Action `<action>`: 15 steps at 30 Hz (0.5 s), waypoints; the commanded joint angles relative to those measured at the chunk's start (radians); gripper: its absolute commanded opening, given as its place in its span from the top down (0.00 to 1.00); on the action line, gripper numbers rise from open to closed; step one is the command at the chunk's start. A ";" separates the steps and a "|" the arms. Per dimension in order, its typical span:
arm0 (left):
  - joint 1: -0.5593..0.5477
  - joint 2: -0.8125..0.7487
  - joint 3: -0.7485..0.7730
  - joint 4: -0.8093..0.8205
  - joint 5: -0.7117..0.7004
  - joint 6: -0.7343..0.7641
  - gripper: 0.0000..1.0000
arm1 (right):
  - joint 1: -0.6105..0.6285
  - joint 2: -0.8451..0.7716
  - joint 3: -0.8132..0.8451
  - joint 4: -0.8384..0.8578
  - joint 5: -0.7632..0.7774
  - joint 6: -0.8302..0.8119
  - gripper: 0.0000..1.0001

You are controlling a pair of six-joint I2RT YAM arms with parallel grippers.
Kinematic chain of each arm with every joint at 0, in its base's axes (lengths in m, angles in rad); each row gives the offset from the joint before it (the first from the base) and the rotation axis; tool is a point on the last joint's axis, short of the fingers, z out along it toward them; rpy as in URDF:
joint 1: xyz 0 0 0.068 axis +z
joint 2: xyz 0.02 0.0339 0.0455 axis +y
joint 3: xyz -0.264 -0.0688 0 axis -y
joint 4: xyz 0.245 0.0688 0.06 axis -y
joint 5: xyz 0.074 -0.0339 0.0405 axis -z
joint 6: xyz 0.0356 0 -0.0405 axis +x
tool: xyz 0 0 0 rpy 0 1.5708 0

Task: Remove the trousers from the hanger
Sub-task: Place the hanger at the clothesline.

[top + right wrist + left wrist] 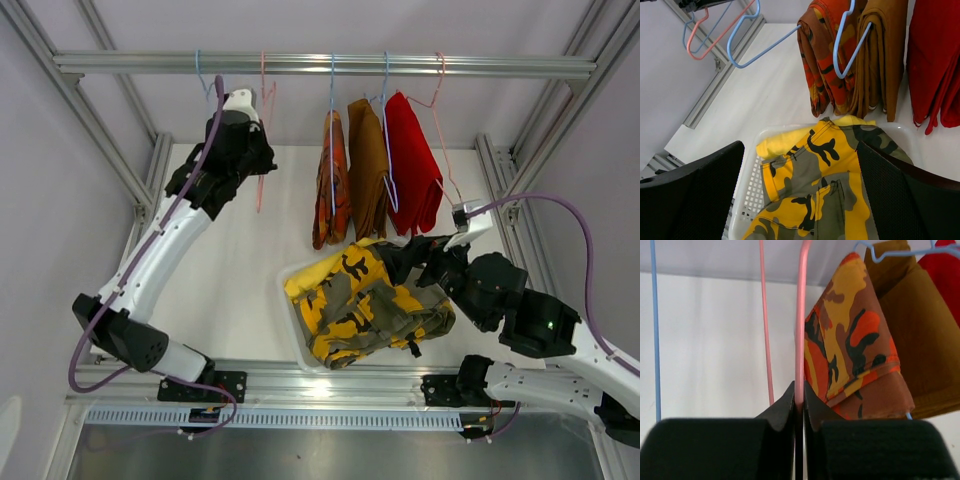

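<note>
Up by the rail [320, 65] the left gripper [799, 396] had its fingers pressed together on the thin wire of a pink hanger [800, 330]. As far as I could make out from where the arm blocked it, that hanger carried no cloth. The right gripper [800, 150] hung over the white basket [747, 200] with its fingers spread wide and nothing between them. Beneath it lay the camouflage trousers [815, 185], heaped on top of the yellow trousers [775, 146].

Three pairs hung from the rail: the orange-red patterned trousers [333, 185] just beside the pinched hanger, then the brown trousers [367, 165], then the red trousers [412, 160], all crowded close together.

To my eye the patterned pair was the next to come off. Doing it well meant holding the bare pink hanger to the left, away from the cloth, so its wire could not tangle with the blue hanger [770, 46] running through that pair. The right arm would want to rise from the basket and take the folded cloth low down, gripping the patterned pair alone and not the brown one touching it. It would then draw the cloth sideways off the open end of the bar, not straight down, since a hard downward tug looked likely to set the whole row swinging.
</note>
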 commanded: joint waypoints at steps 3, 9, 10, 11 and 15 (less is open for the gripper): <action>0.005 -0.080 -0.070 -0.012 0.038 -0.027 0.77 | -0.008 -0.009 -0.022 0.008 -0.003 0.016 0.00; 0.003 -0.172 -0.126 -0.014 0.034 -0.016 0.60 | -0.012 -0.003 -0.027 -0.002 -0.025 0.007 0.01; 0.002 -0.188 -0.138 -0.014 0.029 -0.013 0.57 | -0.012 -0.002 -0.025 -0.013 -0.022 0.007 0.01; -0.001 -0.221 -0.143 -0.017 0.026 -0.011 0.52 | -0.012 0.001 -0.024 -0.019 -0.011 0.005 0.01; -0.015 -0.288 -0.151 -0.043 0.009 -0.002 0.38 | -0.017 0.004 -0.037 -0.024 0.023 0.022 0.00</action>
